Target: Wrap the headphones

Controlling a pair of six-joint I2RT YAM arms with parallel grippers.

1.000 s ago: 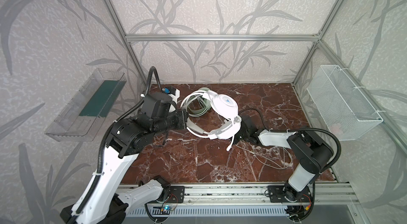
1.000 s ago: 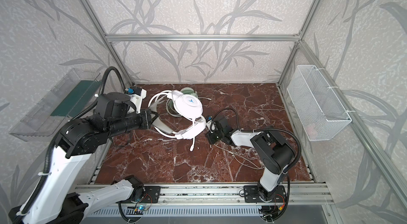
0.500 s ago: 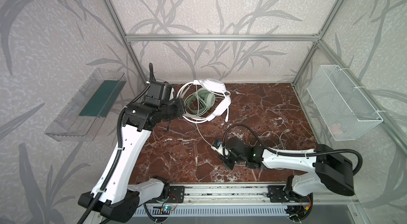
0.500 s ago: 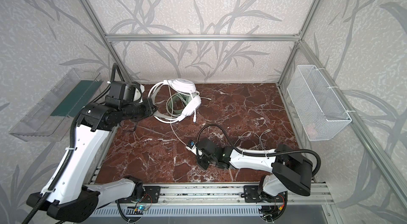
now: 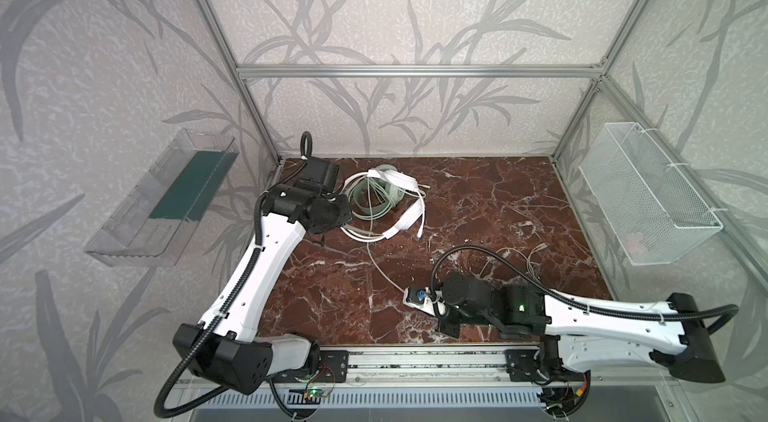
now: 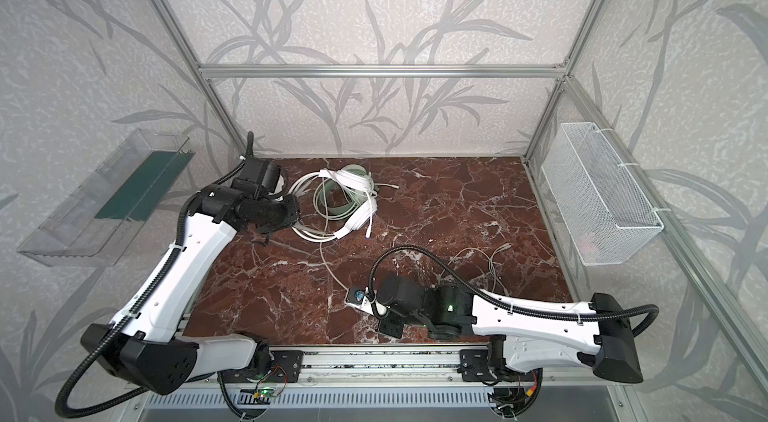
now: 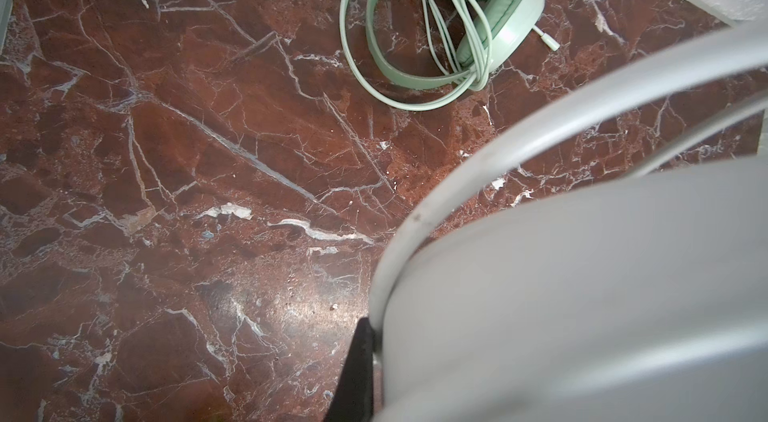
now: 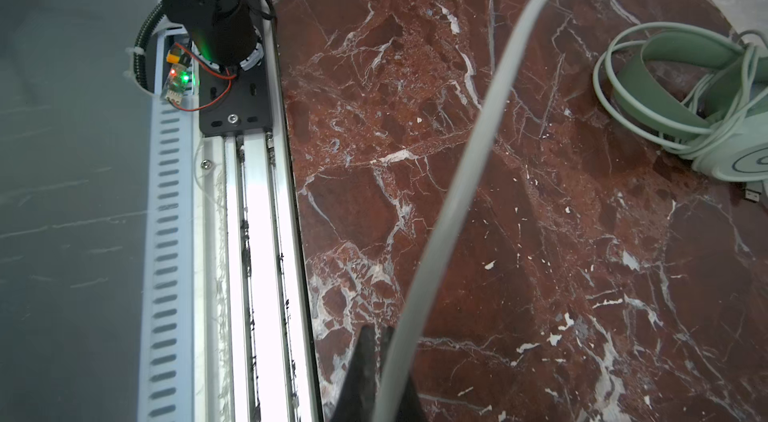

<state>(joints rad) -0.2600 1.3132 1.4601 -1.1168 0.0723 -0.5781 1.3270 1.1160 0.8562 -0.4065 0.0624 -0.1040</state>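
left tool (image 5: 344, 210) clamped on white headphones (image 5: 402, 182), upper left of centre in both top views, overlapping mint-green headphones (image 5: 365, 213) (cord (image 7: 353, 67) looped round them) on the counter (image 5: 498, 208), right tool (image 8: 380, 374) pinching the white cable (image 5: 384, 272), lower centre

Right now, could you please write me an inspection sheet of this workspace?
Surface: red-brown marble tabletop, white-veined.
Job's things: mint-green over-ear headset lies at the back left, own cable wound on it; white over-ear headset held close by it.
Clutter: thin pale loose wires at the right.
Hands: left hand shut on the white headset; right hand shut on its white cable.
Cables: that stretch runs from headset to right hand, unwound.
Surroundings: clear plastic tray on left wall; white wire-mesh basket on right wall.
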